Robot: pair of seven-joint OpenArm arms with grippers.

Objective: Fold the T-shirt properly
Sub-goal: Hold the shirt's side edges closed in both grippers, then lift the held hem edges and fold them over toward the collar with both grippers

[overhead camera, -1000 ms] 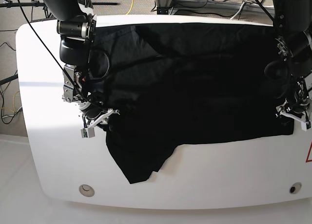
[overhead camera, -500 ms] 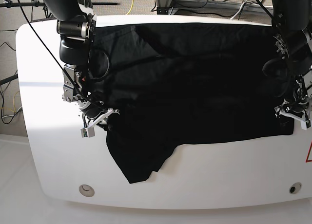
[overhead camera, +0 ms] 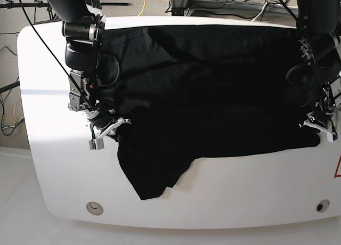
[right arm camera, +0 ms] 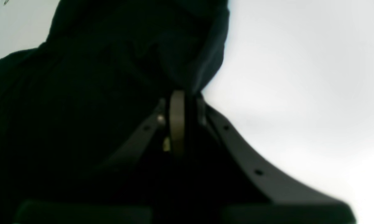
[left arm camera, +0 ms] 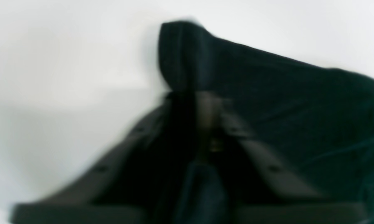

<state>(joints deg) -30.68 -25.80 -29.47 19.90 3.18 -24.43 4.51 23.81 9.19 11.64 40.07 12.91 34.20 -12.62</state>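
Both tools closed (gripping T-shirt (overhead camera: 213,96)).

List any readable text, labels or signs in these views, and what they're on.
No readable text in any view.
Red triangle sign on the table, right edge of the base view: cut off by the frame, contents unreadable.
T-shirt: plain black, no print or label showing.
Both wrist views: blurred, only black cloth and white table, no markings.
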